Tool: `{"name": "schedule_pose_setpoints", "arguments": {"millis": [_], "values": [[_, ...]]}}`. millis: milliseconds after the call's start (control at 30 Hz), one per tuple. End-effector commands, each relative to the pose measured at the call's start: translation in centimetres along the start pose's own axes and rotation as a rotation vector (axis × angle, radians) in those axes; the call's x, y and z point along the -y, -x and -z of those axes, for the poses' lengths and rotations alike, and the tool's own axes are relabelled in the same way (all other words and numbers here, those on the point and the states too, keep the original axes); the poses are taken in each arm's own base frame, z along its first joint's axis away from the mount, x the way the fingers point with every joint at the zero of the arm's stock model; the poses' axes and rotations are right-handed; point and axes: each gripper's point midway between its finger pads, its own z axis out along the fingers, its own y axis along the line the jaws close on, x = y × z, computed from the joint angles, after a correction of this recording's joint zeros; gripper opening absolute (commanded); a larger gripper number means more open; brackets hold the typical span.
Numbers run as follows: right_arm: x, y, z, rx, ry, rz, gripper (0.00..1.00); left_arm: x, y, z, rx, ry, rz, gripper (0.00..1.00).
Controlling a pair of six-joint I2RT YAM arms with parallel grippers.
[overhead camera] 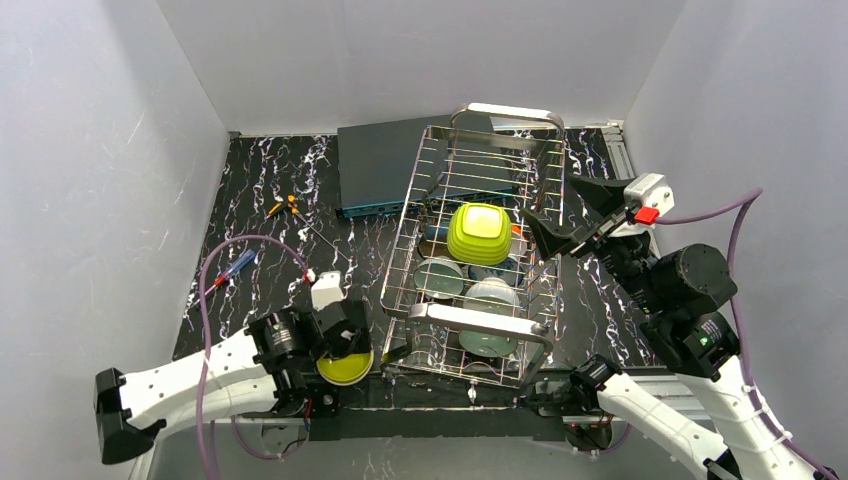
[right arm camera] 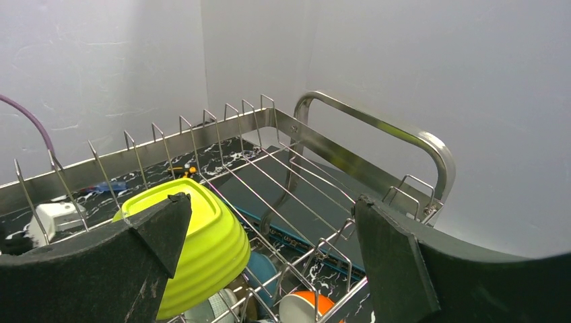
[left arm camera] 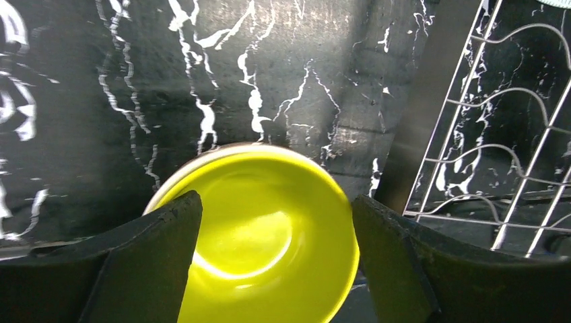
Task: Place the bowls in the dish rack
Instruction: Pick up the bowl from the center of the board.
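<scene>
Left claw [left arm camera: 276, 202] is hanging low at the near left of the worktop [overhead camera: 260, 270], its jaws standing wide and straddling the lime-yellow round bowl [left arm camera: 269, 256]. I'm seeing one finger [left arm camera: 155, 249] overlapping the bowl's rim and the other sitting right at the opposite edge. I cannot tell whether they are pressing on it or only flanking it. That bowl is sitting mouth-up on the black marbled surface, outside the dish rack [overhead camera: 480, 322] and just beside its near-left corner. Inside the rack, the lime squarish bowl [overhead camera: 479, 232] is leaning mouth-down on the wires near the middle. A pale green bowl [overhead camera: 487, 342] and several others are lying toward the near end. Right claw [right arm camera: 273, 200] is hovering over the rack's right side, its jaws spread fully, gripping nothing and touching nothing.
</scene>
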Motion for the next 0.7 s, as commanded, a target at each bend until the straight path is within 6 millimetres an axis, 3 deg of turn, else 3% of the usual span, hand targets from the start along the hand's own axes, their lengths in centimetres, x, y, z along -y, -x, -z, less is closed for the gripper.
{"name": "schedule_pose_setpoints", "arguments": {"millis": [0,233,433,667], "values": [[0.1,0.6,0.3,0.028,-0.010,-0.017,0.99,4.1,-0.6,-0.9,-0.101,-0.204,0.087,0.78],[0.3,0.3,0.4,0.016,-0.020,-0.016,0.99,4.5,-0.6,-1.6,-0.162,-0.163,0.024,0.74],[0.4,0.3,0.4,0.017,-0.026,-0.015,0.99,5.0,-0.9,-2.5,-0.198,-0.132,0.000,0.45],[0.3,0.4,0.3,0.022,-0.023,-0.016,0.99,5.2,0.5,-1.2,-0.172,-0.135,0.001,0.19]]}}
